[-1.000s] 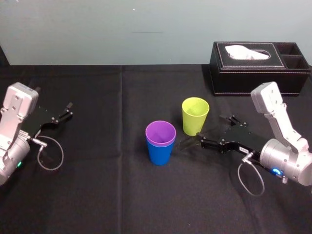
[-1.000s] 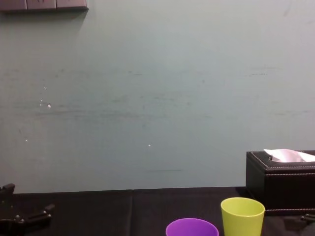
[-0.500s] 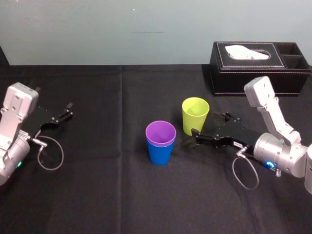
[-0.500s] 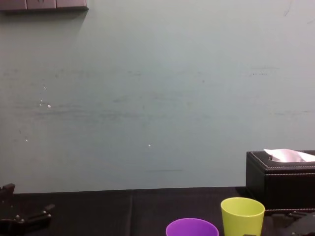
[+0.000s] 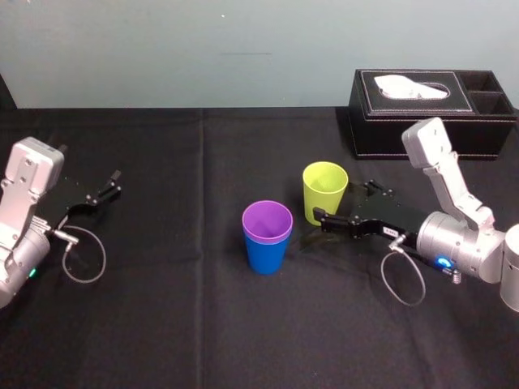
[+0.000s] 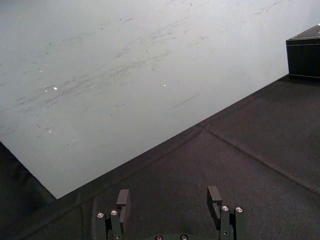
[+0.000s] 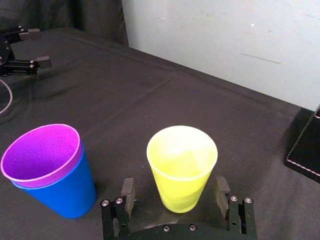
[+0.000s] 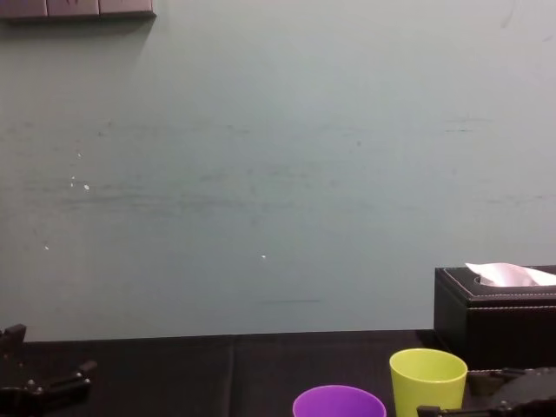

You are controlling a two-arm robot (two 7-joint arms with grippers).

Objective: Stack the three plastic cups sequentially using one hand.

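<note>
The purple cup (image 5: 267, 220) sits nested inside the blue cup (image 5: 266, 256) at the table's middle; both also appear in the right wrist view, purple cup (image 7: 41, 152) in blue cup (image 7: 67, 192). Just right of them and a little farther back stands the yellow-green cup (image 5: 324, 192), upright and alone. My right gripper (image 5: 336, 209) is low at that cup's base, open, one finger on each side of the yellow-green cup (image 7: 182, 167) with small gaps showing. My left gripper (image 5: 109, 185) rests open at the far left.
A black tissue box (image 5: 430, 112) stands at the back right, close behind my right arm. The black cloth covers the table (image 5: 203, 324). A grey cable loops beside my left gripper (image 6: 169, 199).
My right gripper has slid left along the table toward the yellow-green cup until its fingers straddle the cup's base. The cups and the left arm have not moved.
</note>
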